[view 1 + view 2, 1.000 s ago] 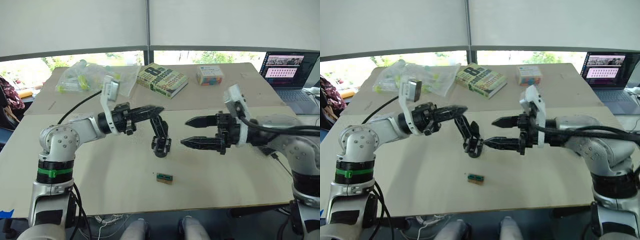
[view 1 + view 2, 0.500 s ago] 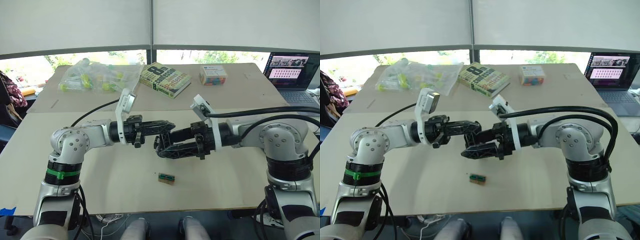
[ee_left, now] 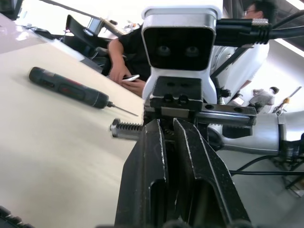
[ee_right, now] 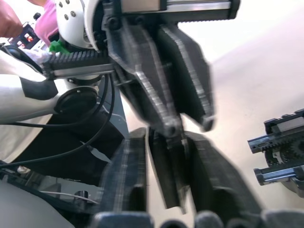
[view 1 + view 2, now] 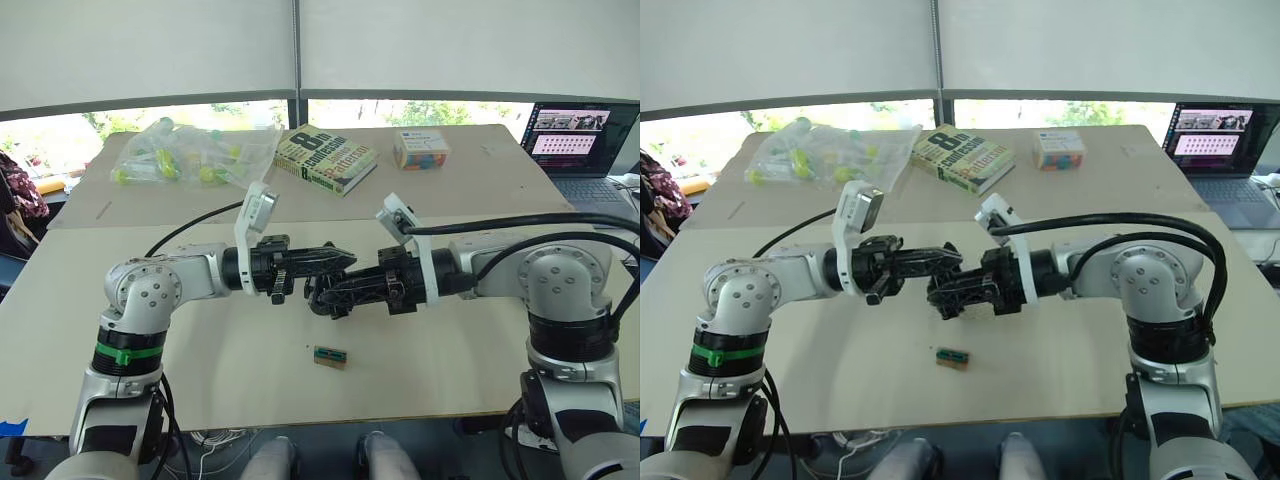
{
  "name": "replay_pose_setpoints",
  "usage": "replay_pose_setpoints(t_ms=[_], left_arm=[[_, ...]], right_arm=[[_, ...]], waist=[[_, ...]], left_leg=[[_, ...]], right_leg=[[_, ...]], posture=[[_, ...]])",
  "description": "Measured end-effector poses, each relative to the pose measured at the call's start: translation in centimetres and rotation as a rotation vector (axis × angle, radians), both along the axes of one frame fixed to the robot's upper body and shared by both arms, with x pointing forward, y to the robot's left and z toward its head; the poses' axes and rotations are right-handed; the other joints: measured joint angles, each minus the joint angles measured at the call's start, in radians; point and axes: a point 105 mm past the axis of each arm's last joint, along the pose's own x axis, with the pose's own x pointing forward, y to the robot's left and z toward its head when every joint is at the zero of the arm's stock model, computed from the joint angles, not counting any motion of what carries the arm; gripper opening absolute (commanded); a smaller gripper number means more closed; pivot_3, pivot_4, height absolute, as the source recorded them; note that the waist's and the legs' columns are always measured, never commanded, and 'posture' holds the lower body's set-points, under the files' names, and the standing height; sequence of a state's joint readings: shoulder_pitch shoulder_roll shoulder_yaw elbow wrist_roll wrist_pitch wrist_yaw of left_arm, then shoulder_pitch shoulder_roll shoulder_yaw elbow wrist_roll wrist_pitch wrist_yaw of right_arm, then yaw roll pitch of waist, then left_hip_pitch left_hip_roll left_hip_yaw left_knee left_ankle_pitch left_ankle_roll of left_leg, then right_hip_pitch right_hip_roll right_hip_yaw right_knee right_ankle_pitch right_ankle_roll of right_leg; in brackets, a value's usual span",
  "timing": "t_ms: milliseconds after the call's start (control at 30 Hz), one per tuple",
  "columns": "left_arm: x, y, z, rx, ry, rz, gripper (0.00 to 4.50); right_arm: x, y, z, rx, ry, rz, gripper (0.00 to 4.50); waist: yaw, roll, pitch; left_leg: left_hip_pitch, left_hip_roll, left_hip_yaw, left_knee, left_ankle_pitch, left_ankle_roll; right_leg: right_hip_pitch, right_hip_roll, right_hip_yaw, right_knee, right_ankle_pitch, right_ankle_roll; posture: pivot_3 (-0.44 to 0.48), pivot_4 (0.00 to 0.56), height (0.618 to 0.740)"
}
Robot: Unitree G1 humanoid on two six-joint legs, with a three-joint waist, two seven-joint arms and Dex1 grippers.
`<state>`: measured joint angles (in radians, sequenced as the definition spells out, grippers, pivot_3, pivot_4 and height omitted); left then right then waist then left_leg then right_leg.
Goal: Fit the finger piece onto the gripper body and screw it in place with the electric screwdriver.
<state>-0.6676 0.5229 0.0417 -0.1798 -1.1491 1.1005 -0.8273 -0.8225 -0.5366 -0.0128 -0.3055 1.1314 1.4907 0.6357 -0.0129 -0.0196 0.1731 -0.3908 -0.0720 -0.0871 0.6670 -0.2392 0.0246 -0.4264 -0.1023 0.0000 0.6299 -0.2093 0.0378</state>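
The gripper body [image 5: 322,297], a chunky black mechanism, sits on the table between my two arms. My left gripper [image 5: 340,259] comes in from the left and is shut on the finger piece. My right gripper [image 5: 336,291] comes in from the right, its fingers closing around the finger piece. In the right wrist view the black finger piece sits between the right fingers [image 4: 129,180]. The electric screwdriver [image 3: 66,89] lies flat on the table in the left wrist view.
A small green-and-tan block [image 5: 329,354] lies on the table [image 5: 230,380] just in front of the grippers. At the back are a bag of small parts [image 5: 190,150], a book [image 5: 324,159] and a colourful box [image 5: 420,150]. A laptop [image 5: 580,140] stands at the far right.
My right gripper has swung in from the right and is closing around the finger piece. The left gripper has kept its hold and shifted slightly right and down.
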Motion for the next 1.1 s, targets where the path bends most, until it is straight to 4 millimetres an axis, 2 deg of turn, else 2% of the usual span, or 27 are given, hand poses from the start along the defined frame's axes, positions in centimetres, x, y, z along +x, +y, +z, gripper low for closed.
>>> replay_pose_setpoints(t_ms=[233,300,367,500,567,633,700,800,933,1033,1100], left_arm=[[-0.2,0.2,0.0,0.0,-0.024,-0.002,0.0],[0.0,0.3,0.3,-0.014,-0.04,0.007,0.89],[0.5,0.8,0.6,0.0,-0.121,0.054,1.6],[1.7,5.0,0.4,0.141,-0.304,0.178,3.61],[1.7,5.9,-0.4,0.166,-0.338,0.175,4.48],[1.5,6.7,-0.9,0.192,-0.386,0.165,4.5],[2.0,9.1,-2.3,0.276,-0.444,0.211,4.5],[2.8,12.4,-5.6,0.432,-0.518,0.257,4.5],[4.2,12.4,-8.0,0.449,-0.608,0.308,4.5],[4.3,12.3,-10.7,0.508,-0.569,0.26,4.5],[4.3,11.1,-12.2,0.488,-0.536,0.226,4.5]], right_arm=[[-0.2,0.1,-0.1,0.015,0.0,0.009,0.44],[-0.1,0.2,0.1,0.043,-0.025,0.009,0.44],[0.1,0.3,0.3,0.078,-0.052,0.001,0.44],[0.4,-0.6,0.3,0.133,-0.081,-0.026,0.44],[0.4,-0.8,0.9,0.167,-0.117,-0.026,0.44],[0.2,-1.0,1.1,0.196,-0.15,-0.016,0.44],[0.1,-2.1,0.4,0.204,-0.167,-0.029,0.44],[0.4,-3.3,-0.5,0.243,-0.217,-0.048,0.44],[0.7,-3.8,-0.8,0.223,-0.378,-0.024,0.44],[0.7,-3.6,-1.6,0.226,-0.478,0.012,0.44],[0.8,-3.5,-2.0,0.246,-0.503,0.015,0.44]], waist=[[0.0,0.0,0.0],[0.0,0.0,0.0],[0.0,0.0,0.0],[-0.006,0.0,0.0],[-0.002,0.0,0.0],[0.0,-0.001,0.0],[0.002,-0.001,0.0],[0.002,-0.001,0.0],[0.011,-0.002,0.0],[0.011,-0.003,0.0],[0.011,-0.003,0.0]], left_leg=[[0.0,0.0,0.0,0.0,0.0,0.0],[0.0,0.0,0.001,0.0,0.0,0.0],[0.0,0.0,0.001,0.0,0.0,0.0],[0.002,0.001,0.006,-0.003,0.0,0.0],[0.002,0.001,0.006,-0.004,0.0,0.0],[0.002,0.002,0.006,-0.004,0.0,0.0],[0.002,0.001,0.007,-0.004,-0.001,0.001],[0.002,0.001,0.008,-0.004,-0.001,0.001],[0.001,0.001,0.008,-0.003,-0.001,0.002],[0.001,0.001,0.008,-0.003,-0.001,0.002],[0.001,0.001,0.008,-0.003,-0.001,0.002]], right_leg=[[0.0,0.0,0.0,0.0,0.0,0.0],[0.0,0.0,0.0,0.0,0.0,0.0],[0.0,0.0,0.0,0.0,0.0,0.0],[-0.002,0.002,0.005,0.0,0.0,0.0],[-0.002,0.002,0.005,0.0,0.0,0.0],[-0.002,0.002,0.005,-0.001,0.0,0.0],[-0.002,0.002,0.005,-0.002,0.0,0.0],[-0.002,0.001,0.006,-0.002,0.0,0.0],[-0.002,0.0,0.005,-0.003,0.001,0.002],[-0.002,0.0,0.006,-0.003,0.001,0.002],[-0.003,0.0,0.006,-0.002,0.002,0.002]], posture=[[0.0,0.15,0.74],[0.0,0.15,0.74],[0.0,0.15,0.74],[0.0,0.15,0.74],[0.0,0.15,0.74],[0.0,0.15,0.74],[0.0,0.15,0.74],[0.0,0.15,0.74],[0.0,0.15,0.74],[0.0,0.15,0.74],[0.0,0.15,0.74]])
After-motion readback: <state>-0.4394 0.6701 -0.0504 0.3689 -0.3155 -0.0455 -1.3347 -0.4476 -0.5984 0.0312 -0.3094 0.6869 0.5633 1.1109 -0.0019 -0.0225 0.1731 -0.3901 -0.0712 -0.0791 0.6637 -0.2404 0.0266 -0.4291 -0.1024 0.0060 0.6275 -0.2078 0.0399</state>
